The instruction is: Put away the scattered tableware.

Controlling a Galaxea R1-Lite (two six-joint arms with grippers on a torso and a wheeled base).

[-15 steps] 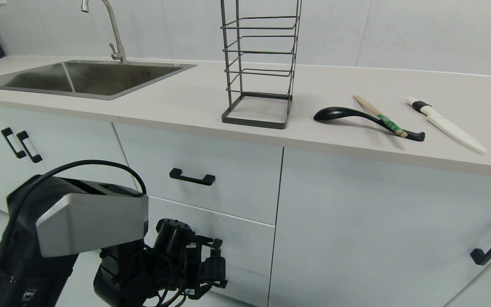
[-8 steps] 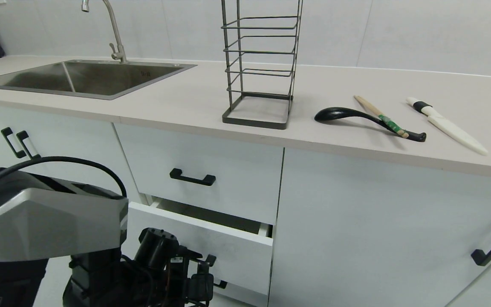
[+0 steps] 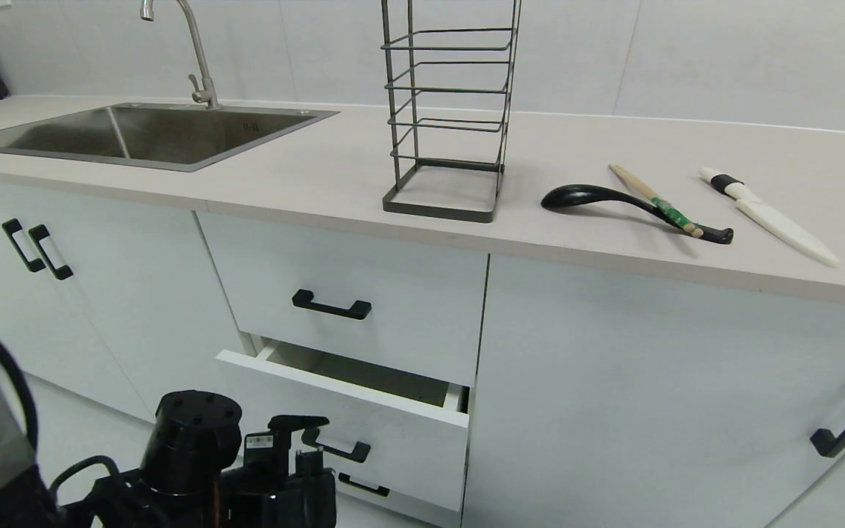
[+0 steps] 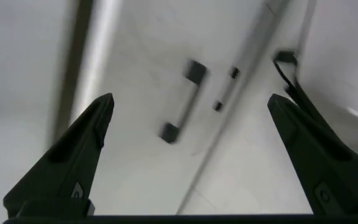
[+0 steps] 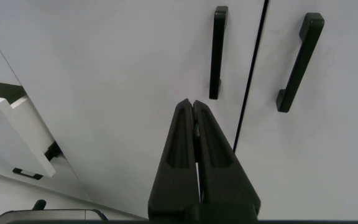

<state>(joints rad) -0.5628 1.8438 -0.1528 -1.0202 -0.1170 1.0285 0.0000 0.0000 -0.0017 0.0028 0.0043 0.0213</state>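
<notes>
Head view: three pieces of tableware lie toward the right end of the worktop (image 3: 320, 176), none of them gripped. A black ladle (image 3: 613, 199) has its bowl toward the wire rack (image 3: 446, 110) and its handle tip close to the front edge. The chopsticks (image 3: 653, 198) cross that handle and touch it. The white knife (image 3: 767, 216) lies just beside them, nearer the right end.

The lower drawer (image 3: 364, 418), under the middle of the worktop, stands partly open. The left gripper (image 4: 190, 102) is low in front of it, jaws spread wide and holding nothing. It is backed well off from the drawer handle (image 3: 336, 449), with no finger touching it, though the wrist picture is smeared. The right gripper (image 5: 193, 109) has its jaws pressed together, empty, facing cupboard doors.

Risks, as judged:
- The drawer gap looks narrow, so a long utensil lowered in could catch on the drawer above.
- Lifting the ladle would likely drag or roll the chopsticks toward the front edge.
- The ladle's curved bowl may rock under a pinch.
- A sweep of the arm could push the knife off the worktop.

Surface is pale, matte and flat. A steel sink (image 3: 144, 132) and tap (image 3: 195, 51) sit at the left end. White cupboard fronts carry black handles, and the wall is pale panelling.
</notes>
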